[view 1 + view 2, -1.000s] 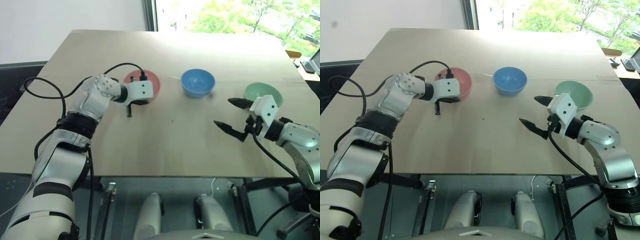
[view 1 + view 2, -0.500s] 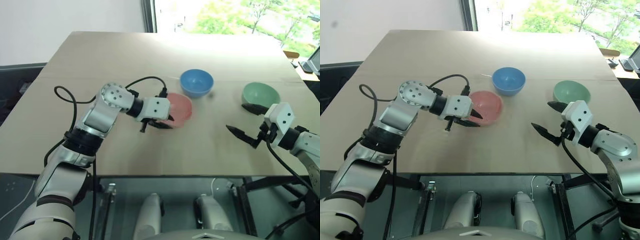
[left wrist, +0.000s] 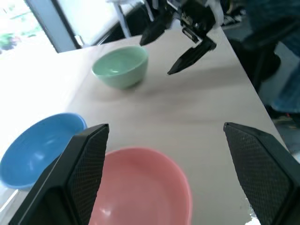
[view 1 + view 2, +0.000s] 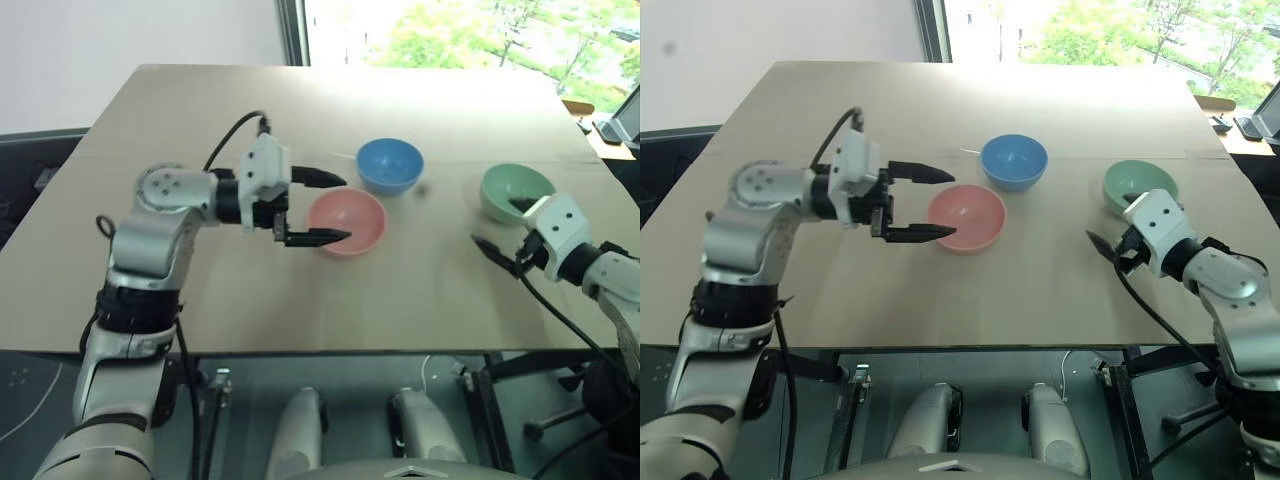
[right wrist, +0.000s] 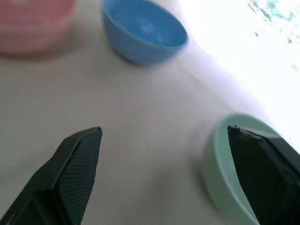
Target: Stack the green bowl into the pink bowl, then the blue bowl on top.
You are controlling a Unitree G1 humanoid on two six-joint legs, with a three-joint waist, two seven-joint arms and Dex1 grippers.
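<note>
Right gripper, jaws spread, flanks the green bowl at the worktop's right; left gripper, jaws apart, empty beside the pink bowl. Risk: an off-centre pinch tips the green bowl.

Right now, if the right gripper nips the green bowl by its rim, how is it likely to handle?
The green bowl looks like smooth, thin plastic, so it is probably light and stiff. Its glossy wall may slip between the right gripper's fingers. It stands upright on a narrow base, so a one-sided rim pinch would likely tilt it, or slide it across the table.
</note>
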